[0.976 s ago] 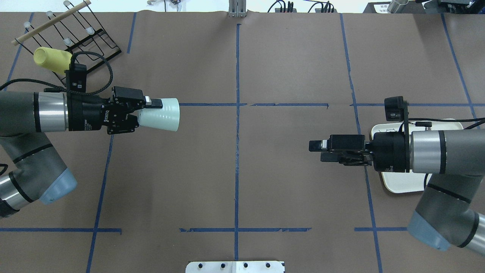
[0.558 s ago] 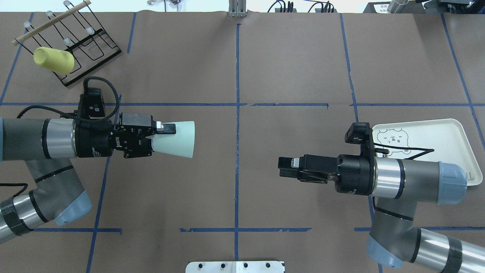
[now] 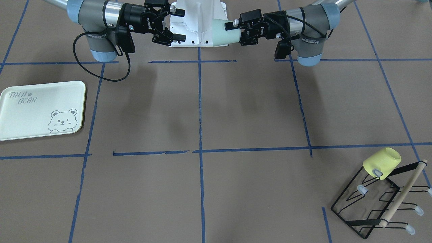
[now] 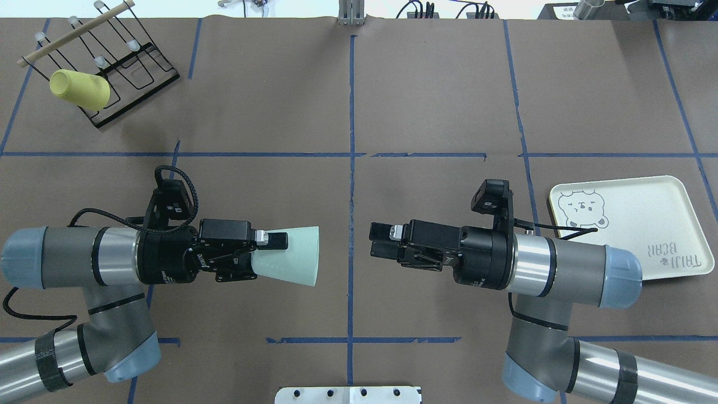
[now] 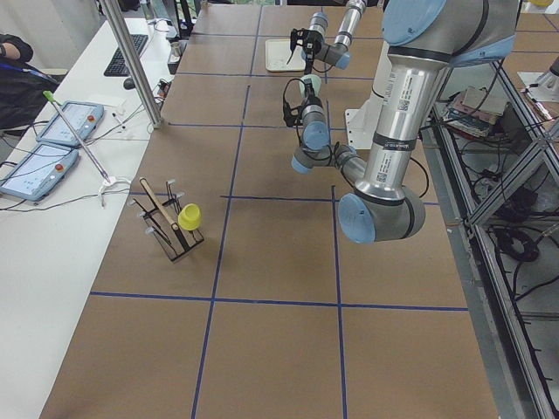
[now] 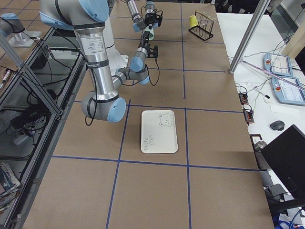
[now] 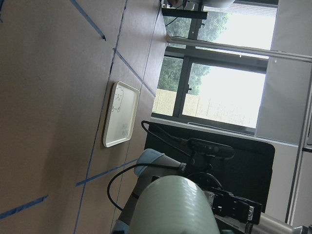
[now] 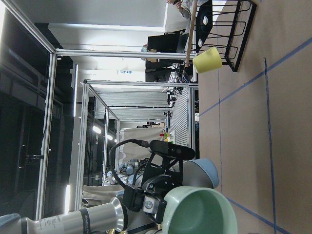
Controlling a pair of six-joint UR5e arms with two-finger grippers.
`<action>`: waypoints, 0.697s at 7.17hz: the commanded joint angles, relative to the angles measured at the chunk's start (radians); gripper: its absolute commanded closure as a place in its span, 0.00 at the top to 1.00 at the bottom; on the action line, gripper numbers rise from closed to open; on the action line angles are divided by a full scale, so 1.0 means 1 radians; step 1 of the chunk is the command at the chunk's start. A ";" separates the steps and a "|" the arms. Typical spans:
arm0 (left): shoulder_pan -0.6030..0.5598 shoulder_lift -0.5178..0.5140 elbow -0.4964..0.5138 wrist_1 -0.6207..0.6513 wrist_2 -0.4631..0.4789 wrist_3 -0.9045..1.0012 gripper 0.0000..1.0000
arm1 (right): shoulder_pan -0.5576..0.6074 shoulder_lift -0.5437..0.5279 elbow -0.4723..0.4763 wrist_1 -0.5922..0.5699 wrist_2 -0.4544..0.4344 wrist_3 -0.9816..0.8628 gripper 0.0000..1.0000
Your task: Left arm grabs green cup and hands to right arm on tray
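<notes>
Either side of the white base plate (image 3: 197,23), which is dotted with dark screw holes, the left arm (image 4: 67,264) and right arm (image 4: 566,269) are matte grey tubes with polished silver bands, black rings and pale blue joint caps. Each wrist carries a black camera box (image 4: 171,205) and a black cable (image 4: 188,188), braided on the left arm. The black fingers (image 4: 276,240) bear small silver blocks, with white lettering on the housing behind them.
</notes>
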 commanded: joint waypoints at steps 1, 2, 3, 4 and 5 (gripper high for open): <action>0.007 -0.006 0.003 -0.002 0.002 -0.047 0.32 | -0.001 0.053 -0.013 -0.056 -0.023 0.040 0.96; 0.008 -0.017 0.015 -0.002 0.002 -0.055 0.32 | -0.001 0.065 -0.013 -0.079 -0.024 0.044 0.94; 0.008 -0.029 0.026 0.000 0.004 -0.056 0.32 | -0.001 0.077 -0.014 -0.096 -0.026 0.045 0.94; 0.008 -0.030 0.028 0.000 0.008 -0.056 0.32 | -0.001 0.081 -0.013 -0.104 -0.027 0.046 0.94; 0.008 -0.035 0.029 0.000 0.010 -0.059 0.32 | -0.007 0.081 -0.014 -0.110 -0.030 0.046 0.94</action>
